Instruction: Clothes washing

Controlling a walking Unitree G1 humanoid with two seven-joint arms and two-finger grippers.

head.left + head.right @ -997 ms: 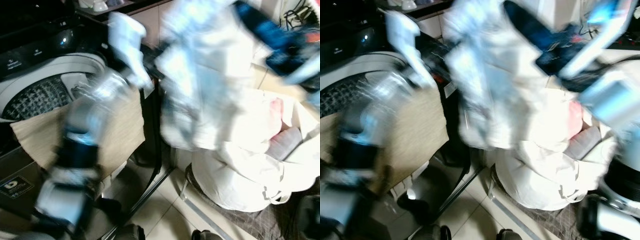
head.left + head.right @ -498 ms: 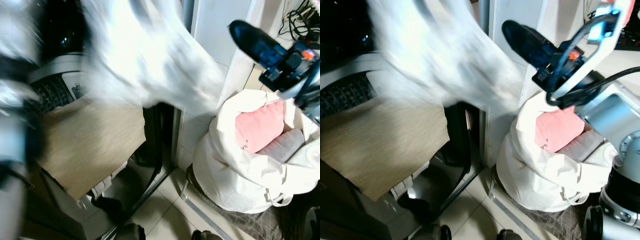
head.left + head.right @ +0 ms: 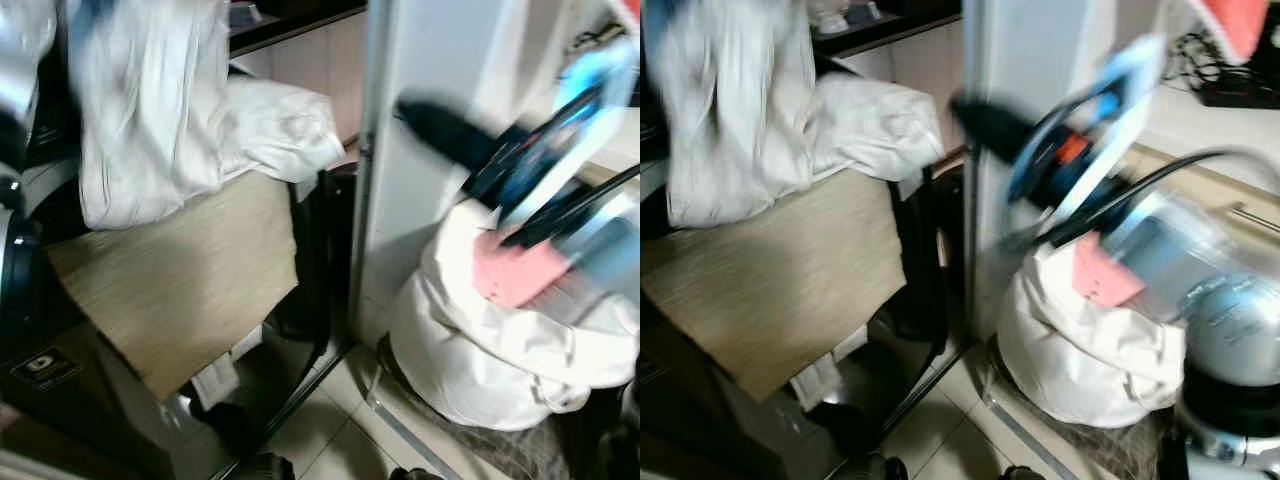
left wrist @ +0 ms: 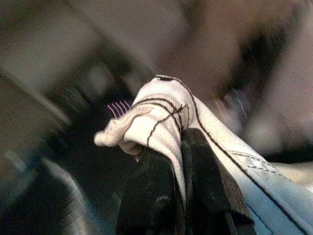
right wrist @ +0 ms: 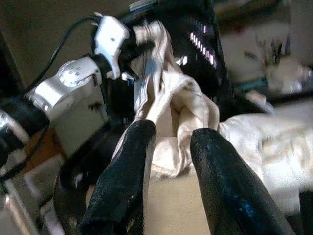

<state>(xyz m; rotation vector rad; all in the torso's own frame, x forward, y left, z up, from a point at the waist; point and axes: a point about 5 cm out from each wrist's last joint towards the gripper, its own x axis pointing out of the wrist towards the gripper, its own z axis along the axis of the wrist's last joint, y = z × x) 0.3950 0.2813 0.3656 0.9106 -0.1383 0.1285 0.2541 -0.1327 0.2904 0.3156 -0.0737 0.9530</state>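
White crumpled cotton garment [image 3: 150,120] hangs lengthwise from your left gripper [image 4: 178,147], clamped on its hem above the washer, while your right gripper [image 5: 168,161] stands apart, empty.

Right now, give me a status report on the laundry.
Left gripper shut on white garment, held above the washer. Right gripper open, empty, near laundry bag. Beige cloth draped over washer's edge.
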